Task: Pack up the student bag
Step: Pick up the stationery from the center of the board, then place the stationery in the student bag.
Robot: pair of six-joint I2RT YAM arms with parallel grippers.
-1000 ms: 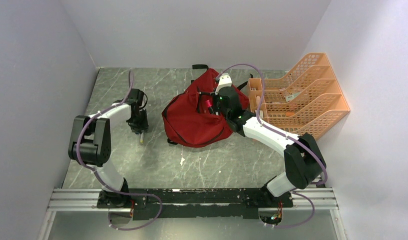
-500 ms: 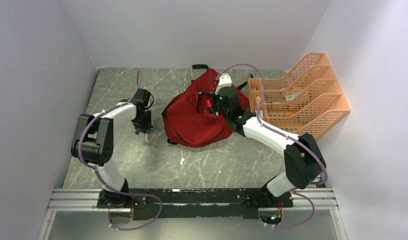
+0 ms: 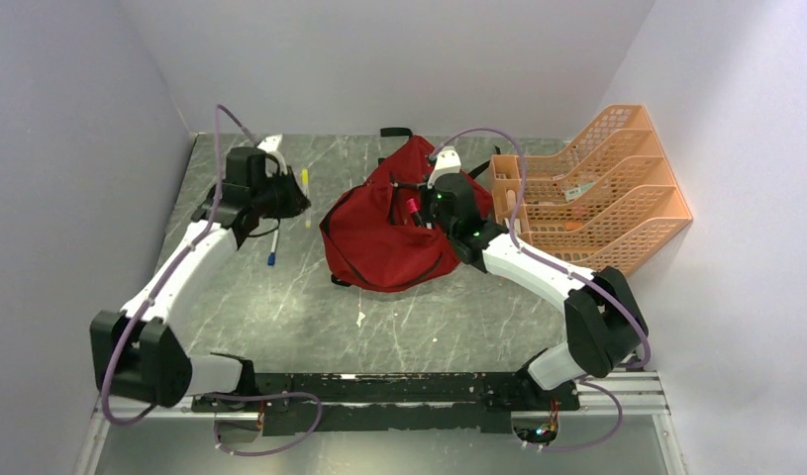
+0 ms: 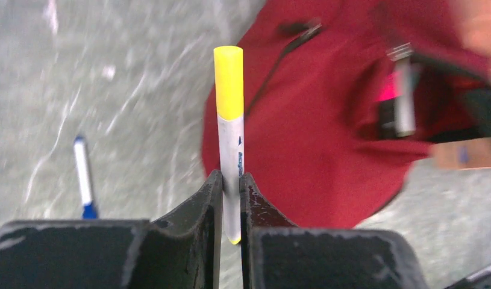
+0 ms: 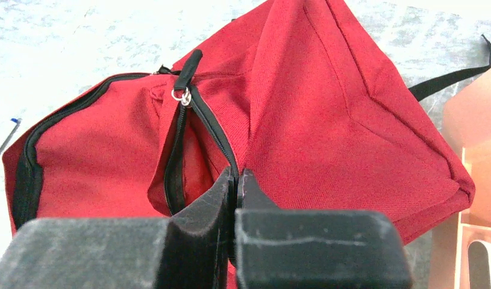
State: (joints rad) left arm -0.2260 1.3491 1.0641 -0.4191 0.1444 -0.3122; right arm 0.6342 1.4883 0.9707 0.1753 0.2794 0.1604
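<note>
Grey marbled desk (image 3: 429,327), pale walls. The student bag (image 3: 379,237) slumps just past centre, toward twelve o'clock. Only the wrist views settle the grips: the left pincer (image 4: 231,180) pinches a yellow marker (image 4: 229,108), and the right pincer (image 5: 237,177) nips bag fabric. The left arm reaches toward ten o'clock.

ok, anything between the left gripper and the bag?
Top view: only bare table between the left gripper, holding a yellow marker, and the student bag.

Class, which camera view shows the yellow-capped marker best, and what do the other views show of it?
Left wrist view: the yellow-capped marker is clamped in the left gripper, with its cap and printed barrel close up. Top external shows it only as a small yellow-and-white stick by that gripper. Right wrist shows none of it.
</note>
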